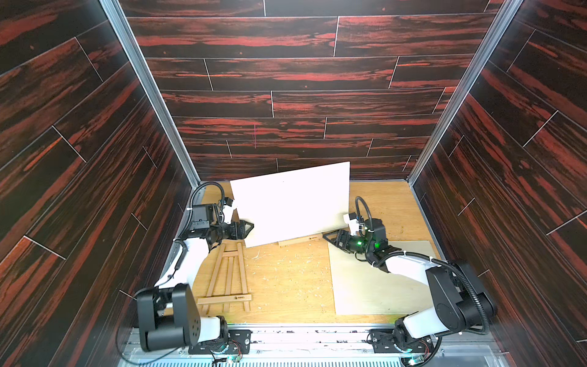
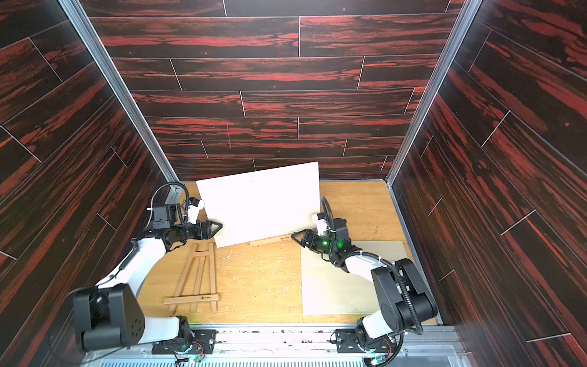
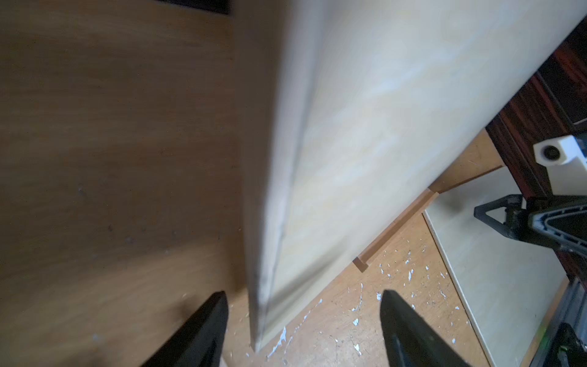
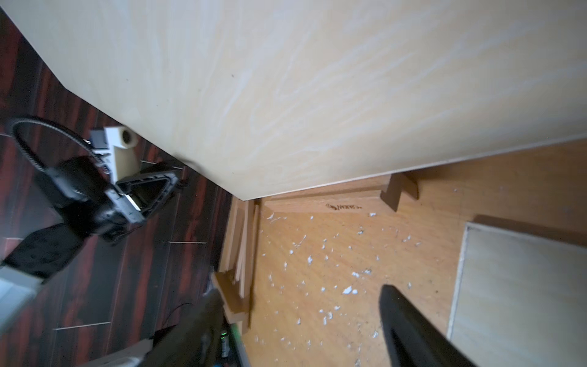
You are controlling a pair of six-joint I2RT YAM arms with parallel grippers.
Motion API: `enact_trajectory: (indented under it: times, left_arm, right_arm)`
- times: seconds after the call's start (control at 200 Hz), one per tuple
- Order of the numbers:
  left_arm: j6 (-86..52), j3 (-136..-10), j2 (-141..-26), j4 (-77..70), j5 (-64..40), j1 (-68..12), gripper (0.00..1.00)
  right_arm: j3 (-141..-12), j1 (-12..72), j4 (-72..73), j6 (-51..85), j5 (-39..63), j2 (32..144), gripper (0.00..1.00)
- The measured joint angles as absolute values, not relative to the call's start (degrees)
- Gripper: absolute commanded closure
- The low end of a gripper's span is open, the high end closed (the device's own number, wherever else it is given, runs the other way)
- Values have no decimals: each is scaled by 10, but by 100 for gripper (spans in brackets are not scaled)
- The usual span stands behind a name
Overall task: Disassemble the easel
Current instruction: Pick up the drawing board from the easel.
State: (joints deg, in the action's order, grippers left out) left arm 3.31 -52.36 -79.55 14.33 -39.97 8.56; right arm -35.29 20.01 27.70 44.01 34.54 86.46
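**Mia:** Where is the easel [image 1: 298, 241]?
**Ben:** Toward the back of the tabletop [image 1: 286, 286]. Only its wooden ledge peeks out under the big white board [image 1: 292, 203] leaning on it.
**Mia:** And the left fingers [image 3: 203, 330]?
**Ben:** Wide apart. The board's side edge sits between them, but they are not pinching it.
**Mia:** The right fingers [image 4: 413, 330]?
**Ben:** Wide apart too, near the board's other bottom corner, holding nothing.
**Mia:** Anything else?
**Ben:** A second easel [image 1: 227, 279] lies flat by the left arm. A pale board [image 1: 374, 286] lies flat under the right arm.
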Motion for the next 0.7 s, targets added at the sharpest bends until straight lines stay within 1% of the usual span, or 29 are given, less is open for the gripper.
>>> enact_trajectory:
  times: [0.08, 0.12, 0.235, 0.406, 0.566, 0.626, 0.701]
  left_arm:
    - [36, -528, -815, 123, -424, 96, 24]
    - [35, -530, -828, 109, -438, 101, 29]
    - [26, -538, -866, 68, -485, 110, 37]
    - [-21, -541, -912, -5, -543, 112, 37]
    - [-55, -541, -917, -63, -566, 112, 36]
    - [-60, -541, -918, -72, -573, 112, 42]
    - [-64, -541, -920, -75, -585, 112, 56]
  right_arm:
    - [-353, 181, 281, 424, 370, 865, 15]
    - [-353, 172, 282, 414, 379, 865, 15]
    - [-360, 155, 273, 383, 400, 865, 15]
    - [-380, 150, 275, 343, 419, 870, 15]
    - [-376, 141, 316, 343, 427, 896, 15]
    - [-365, 136, 348, 353, 430, 903, 15]
    - [-346, 128, 400, 372, 432, 917, 15]
